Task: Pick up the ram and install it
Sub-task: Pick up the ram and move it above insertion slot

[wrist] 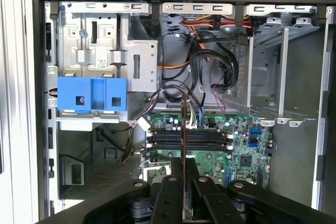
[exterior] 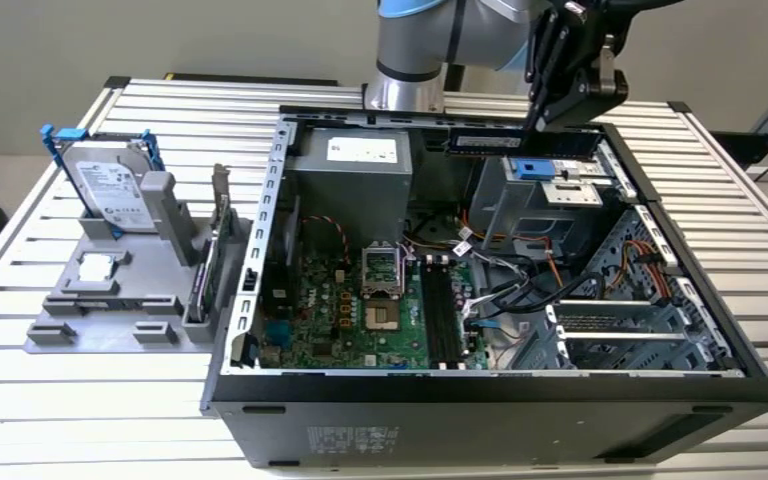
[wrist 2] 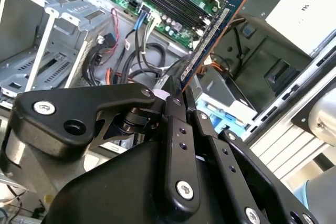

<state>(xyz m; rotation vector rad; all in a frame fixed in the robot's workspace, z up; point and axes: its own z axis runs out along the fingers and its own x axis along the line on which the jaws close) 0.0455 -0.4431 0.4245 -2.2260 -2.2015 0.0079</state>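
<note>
My gripper (exterior: 535, 127) hangs over the back of the open computer case (exterior: 491, 385), shut on the ram (exterior: 495, 141). The ram is a long dark stick with a pale sticker, held level above the case's drive bay. In the second wrist view the ram (wrist 2: 210, 40) juts out from between the black fingers (wrist 2: 176, 108) toward the motherboard. The first wrist view shows the ram (wrist: 185, 129) edge-on above the gripper (wrist: 185, 170), crosswise to the black memory slots (wrist: 170, 139). Those slots (exterior: 443, 320) lie lower on the green motherboard (exterior: 344, 310), well below the ram.
Loose cables (exterior: 518, 290) run beside the slots, and a blue bracket (wrist: 92, 94) sits on the drive cage. On the exterior view's left, a grey fixture (exterior: 104, 310) holds a silver hard drive in a blue frame (exterior: 104, 185) and an upright card (exterior: 211, 250).
</note>
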